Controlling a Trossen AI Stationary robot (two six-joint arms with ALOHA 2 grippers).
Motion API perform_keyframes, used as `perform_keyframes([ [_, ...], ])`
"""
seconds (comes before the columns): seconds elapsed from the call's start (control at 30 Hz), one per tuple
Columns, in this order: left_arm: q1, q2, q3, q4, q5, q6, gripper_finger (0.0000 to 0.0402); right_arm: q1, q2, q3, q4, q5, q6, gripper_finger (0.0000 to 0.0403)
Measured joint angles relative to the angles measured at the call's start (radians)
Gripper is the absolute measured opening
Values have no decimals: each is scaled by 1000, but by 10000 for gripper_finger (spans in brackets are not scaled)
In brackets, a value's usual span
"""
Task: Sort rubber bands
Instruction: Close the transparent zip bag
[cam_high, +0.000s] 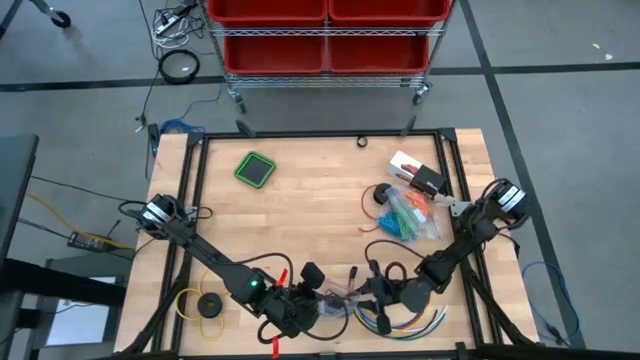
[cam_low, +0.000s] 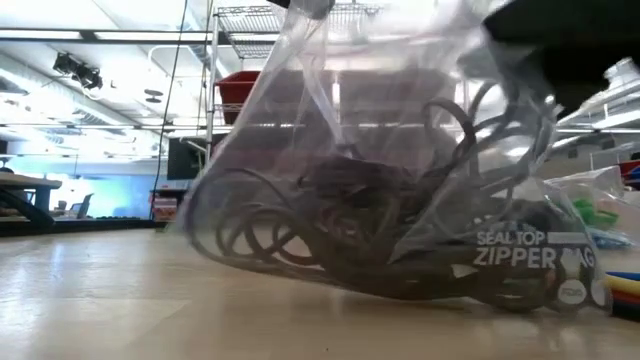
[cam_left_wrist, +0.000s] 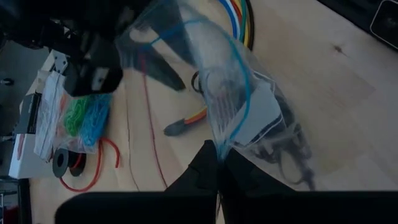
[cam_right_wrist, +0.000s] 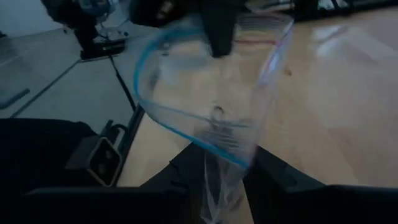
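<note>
Left gripper's fingers clamped on the zipper bag's (cam_low: 400, 200) blue-edged mouth, dark rubber bands (cam_low: 340, 215) inside, wooden worktop (cam_high: 310, 190) beneath.

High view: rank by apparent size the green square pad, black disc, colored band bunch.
1. Colored band bunch
2. Green square pad
3. Black disc, slightly smaller than the pad.

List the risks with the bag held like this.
The zipper bag hangs between both grippers: the left gripper pinches one edge of its mouth, and the right gripper is still part open, not yet holding it. Pulling hard could tear the thin plastic. If the held edge slips, the mouth collapses and the dark rubber bands inside could spill.
</note>
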Motion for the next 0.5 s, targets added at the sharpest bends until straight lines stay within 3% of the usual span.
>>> perform_keyframes([
  [0.5,0,0,0,2,1,-3,8,33,-55,0,-47,73,-51,92],
])
